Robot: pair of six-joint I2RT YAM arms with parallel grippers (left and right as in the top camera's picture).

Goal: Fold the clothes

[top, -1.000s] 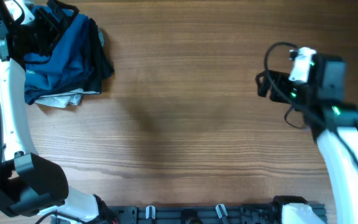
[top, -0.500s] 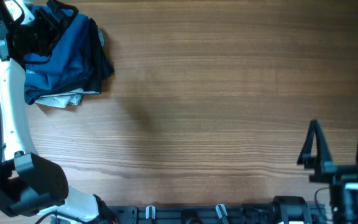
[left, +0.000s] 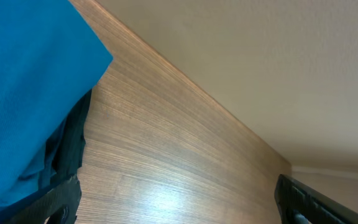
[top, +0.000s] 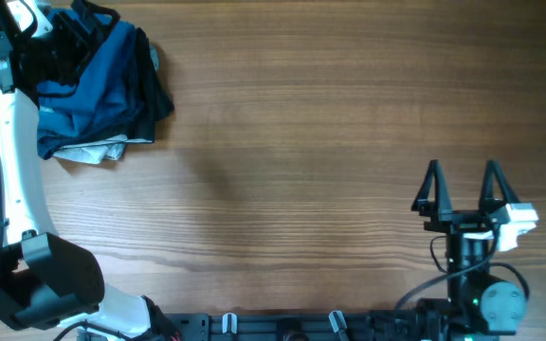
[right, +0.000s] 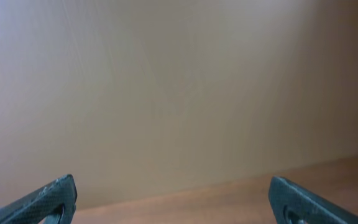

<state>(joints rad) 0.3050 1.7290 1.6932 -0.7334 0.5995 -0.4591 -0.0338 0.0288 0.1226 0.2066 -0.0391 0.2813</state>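
Note:
The blue shirt (top: pixel 93 80) lies bunched in a pile at the table's far left corner. It fills the left side of the left wrist view (left: pixel 23 93). My left gripper (top: pixel 72 40) hovers at the pile's far left side. Its fingers are wide open (left: pixel 179 208) and hold nothing, and its left finger is next to the blue cloth. My right gripper (top: pixel 462 180) is open and empty near the front right edge, far from the pile, with its fingers pointing away from me. The right wrist view shows both spread fingers (right: pixel 173 199) and the wall beyond.
A black garment (top: pixel 150 95) lies under and beside the blue shirt and also shows in the left wrist view (left: pixel 70 143). A light grey piece (top: pixel 98 152) sticks out at the pile's front. The wooden table (top: pixel 301 142) stretches between the pile and the right arm.
My right arm has swung from the far right of the table back to the front right edge, gripper open. The left arm and the pile have not moved.

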